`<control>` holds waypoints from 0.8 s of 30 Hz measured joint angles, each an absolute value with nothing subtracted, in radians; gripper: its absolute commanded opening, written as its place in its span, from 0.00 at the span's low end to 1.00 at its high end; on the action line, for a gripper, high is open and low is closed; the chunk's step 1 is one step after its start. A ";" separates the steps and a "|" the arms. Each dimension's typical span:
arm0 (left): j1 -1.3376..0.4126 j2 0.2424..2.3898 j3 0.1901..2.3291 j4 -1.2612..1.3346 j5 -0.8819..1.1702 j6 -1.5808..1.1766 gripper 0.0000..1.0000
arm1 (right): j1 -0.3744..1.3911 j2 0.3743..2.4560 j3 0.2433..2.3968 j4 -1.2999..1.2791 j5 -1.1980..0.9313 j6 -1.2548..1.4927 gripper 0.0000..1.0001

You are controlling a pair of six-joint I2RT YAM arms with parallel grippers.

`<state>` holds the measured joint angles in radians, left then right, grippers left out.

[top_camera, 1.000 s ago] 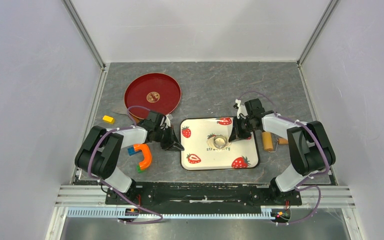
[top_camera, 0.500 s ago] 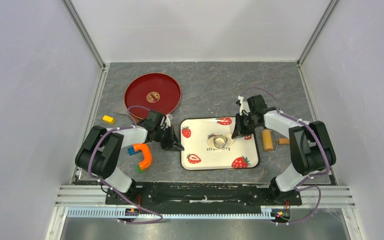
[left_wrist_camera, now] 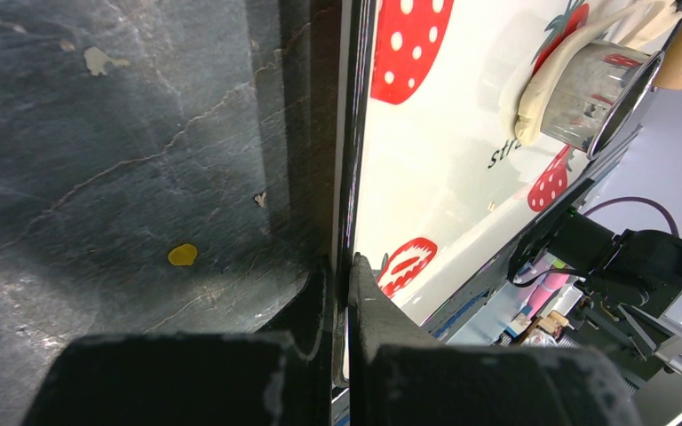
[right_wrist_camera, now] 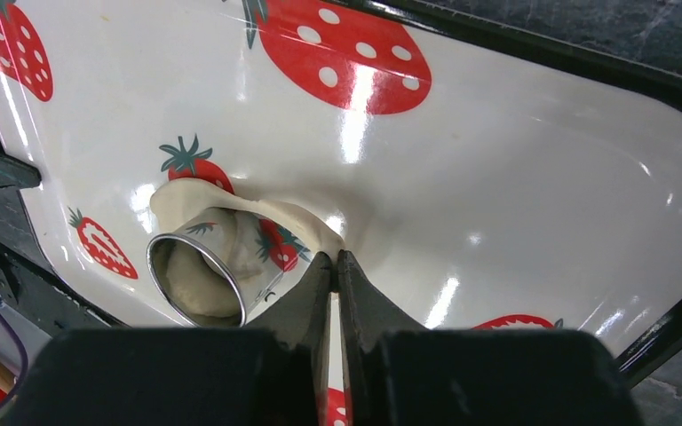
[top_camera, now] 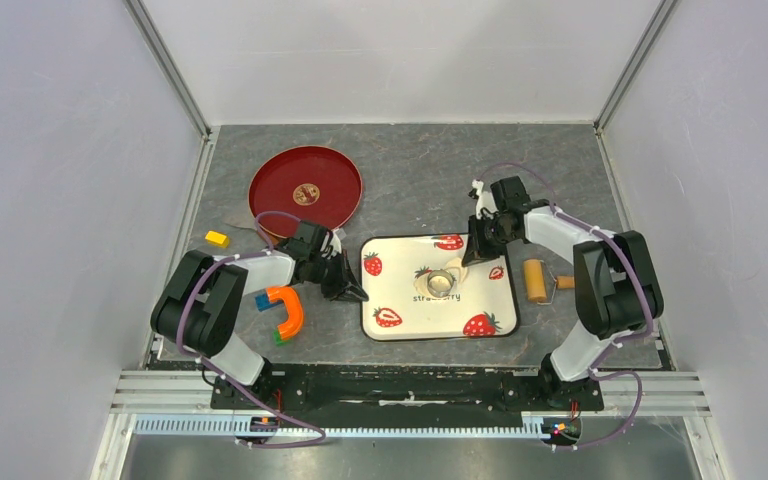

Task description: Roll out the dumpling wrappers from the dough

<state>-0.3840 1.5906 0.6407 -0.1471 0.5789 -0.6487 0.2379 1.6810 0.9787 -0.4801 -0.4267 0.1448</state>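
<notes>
A white strawberry tray [top_camera: 410,308] sits in the middle of the scene. On it, near the centre, a small metal ring [right_wrist_camera: 231,250] stands pressed into a thin sheet of the dough [right_wrist_camera: 257,208]. The pale dough inside the ring looks like a cut dumpling wrapper [right_wrist_camera: 191,288].

The step in hand appears to be peeling the spare dough from around the ring. To do it well, lift the pinched edge slowly and low, away from the ring, so the sheet tears at the cut and the ring stays put.

The right gripper [right_wrist_camera: 337,257] has its fingers pressed together on the dough's edge, just beside the ring on its far right side. The left gripper [left_wrist_camera: 344,264] is clamped on the tray's left rim, steadying it.
</notes>
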 measured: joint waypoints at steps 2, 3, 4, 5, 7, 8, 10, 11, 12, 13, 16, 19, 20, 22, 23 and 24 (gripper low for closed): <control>-0.384 1.591 0.641 -0.147 0.579 -0.649 0.02 | 0.238 1.692 0.993 -0.492 -0.429 0.144 0.06; -0.384 1.591 0.641 -0.147 0.579 -0.649 0.02 | 0.238 1.696 1.000 -0.495 -0.430 0.144 0.06; -0.384 1.591 0.641 -0.147 0.579 -0.648 0.02 | 0.238 1.699 1.005 -0.497 -0.432 0.144 0.06; -0.384 1.591 0.641 -0.147 0.579 -0.648 0.02 | 0.240 1.703 1.015 -0.501 -0.435 0.144 0.06; -0.384 1.591 0.641 -0.148 0.579 -0.648 0.02 | 0.248 1.711 1.034 -0.510 -0.437 0.145 0.07; -0.384 1.591 0.641 -0.149 0.579 -0.648 0.02 | 0.253 1.715 1.045 -0.513 -0.437 0.145 0.06; -0.384 1.591 0.642 -0.149 0.579 -0.648 0.02 | 0.273 1.730 1.074 -0.519 -0.437 0.147 0.06; -0.384 1.591 0.642 -0.150 0.579 -0.646 0.02 | 0.286 1.736 1.087 -0.519 -0.437 0.148 0.06; -0.384 1.591 0.642 -0.150 0.579 -0.643 0.02 | 0.301 1.744 1.102 -0.521 -0.437 0.150 0.06; -0.384 1.591 0.642 -0.150 0.579 -0.641 0.02 | 0.311 1.748 1.111 -0.521 -0.436 0.153 0.07; -0.384 1.591 0.643 -0.151 0.579 -0.640 0.02 | 0.353 1.753 1.137 -0.524 -0.435 0.164 0.06; -0.384 1.591 0.643 -0.152 0.579 -0.638 0.02 | 0.397 1.756 1.164 -0.532 -0.434 0.180 0.07; -0.384 1.592 0.644 -0.152 0.579 -0.638 0.02 | 0.407 1.756 1.171 -0.533 -0.434 0.184 0.07; -0.384 1.592 0.645 -0.153 0.579 -0.637 0.02 | 0.432 1.757 1.188 -0.535 -0.431 0.192 0.06; -0.384 1.592 0.645 -0.154 0.579 -0.637 0.02 | 0.443 1.757 1.194 -0.535 -0.430 0.196 0.07; -0.384 1.592 0.646 -0.155 0.579 -0.636 0.02 | 0.455 1.757 1.199 -0.536 -0.429 0.200 0.06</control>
<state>-0.3840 1.5925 0.6456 -0.1547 0.5793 -0.6361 0.4553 1.7573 1.1988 -0.5358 -0.4286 0.2005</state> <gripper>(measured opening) 0.050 0.064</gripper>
